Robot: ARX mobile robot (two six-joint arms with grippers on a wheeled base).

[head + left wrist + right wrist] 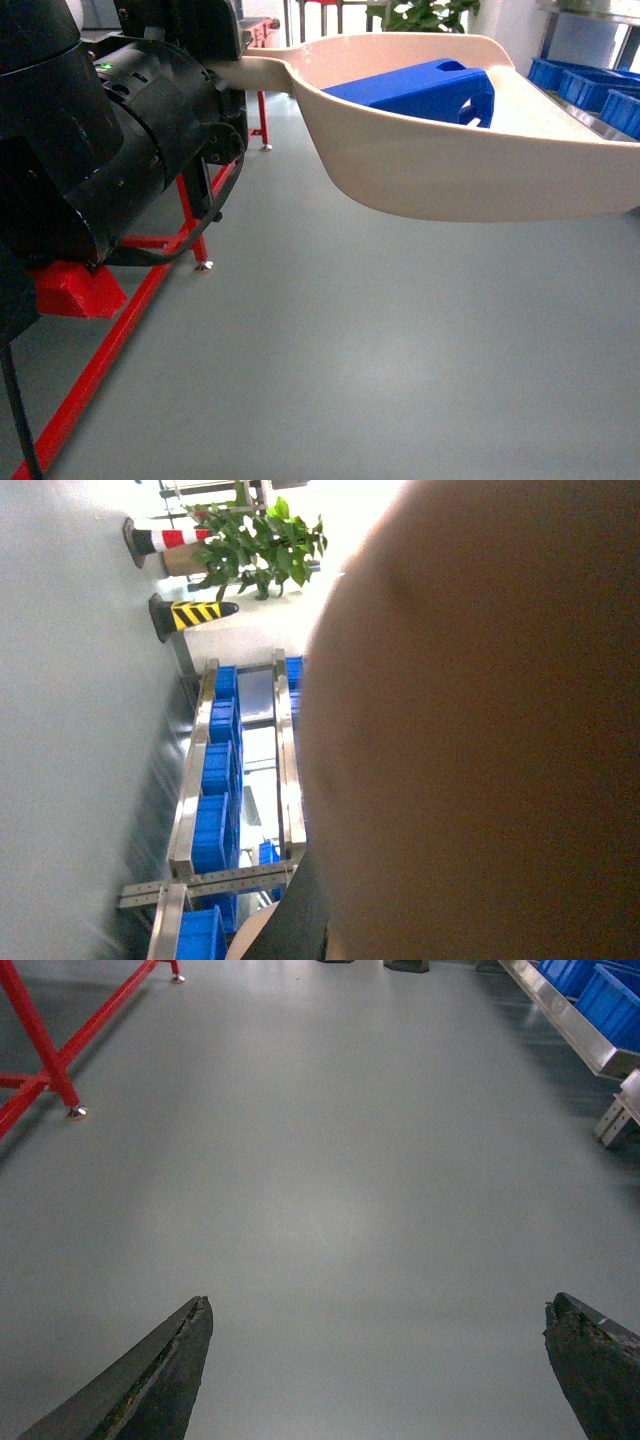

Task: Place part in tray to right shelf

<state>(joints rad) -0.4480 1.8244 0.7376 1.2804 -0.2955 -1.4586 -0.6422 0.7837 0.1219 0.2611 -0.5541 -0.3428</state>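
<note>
Hanging over bare grey floor (pixel 320 1210), the right gripper (pixel 380 1370) has its two dark fingers (pixel 150 1380) spread wide with nothing between them. Only the fingertips show at the bottom corners of its wrist view.

The left gripper itself is hidden behind the black arm (pixel 130 130) in the head view, so I cannot tell how it stands. From there the tray (pixel 440 170) sticks out by its handle, raised well above the floor, with the part (pixel 415 92) lying inside near the back wall. The tray's right end is cut off.

Its beige blur fills most of the left wrist view. The right shelf (pixel 575 1035), with blue crates (pixel 585 85), runs along the right edge; a red frame (pixel 60 1050) stands at left.
</note>
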